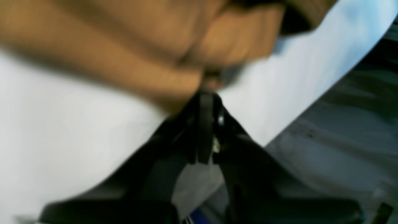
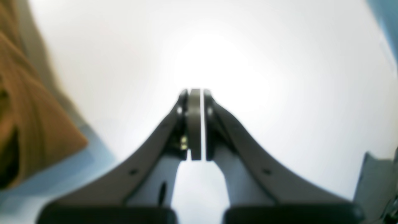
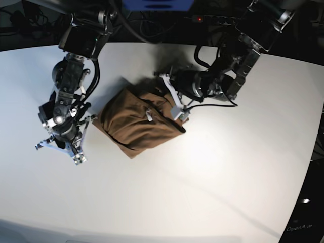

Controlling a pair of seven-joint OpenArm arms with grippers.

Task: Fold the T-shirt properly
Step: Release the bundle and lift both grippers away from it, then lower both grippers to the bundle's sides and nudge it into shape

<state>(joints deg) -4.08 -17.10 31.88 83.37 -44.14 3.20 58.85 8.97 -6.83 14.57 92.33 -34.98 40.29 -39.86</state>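
Observation:
The tan T-shirt (image 3: 136,124) lies bunched in a loose heap near the middle of the white table (image 3: 228,167). My left gripper (image 3: 166,96) reaches in from the right at the heap's upper right edge. In the left wrist view this gripper (image 1: 206,93) is shut, and T-shirt (image 1: 124,46) fabric gathers into folds right at its tips. My right gripper (image 3: 58,147) points down at the bare table left of the heap, apart from it. In its own view this gripper (image 2: 195,91) is shut on nothing, with the T-shirt (image 2: 28,124) at the left edge.
Dark cables and a power strip (image 3: 212,19) lie beyond the table's far edge. The table's curved edge (image 1: 298,115) runs close to my left gripper, with the floor below. White tabletop spreads to the front and right of the heap.

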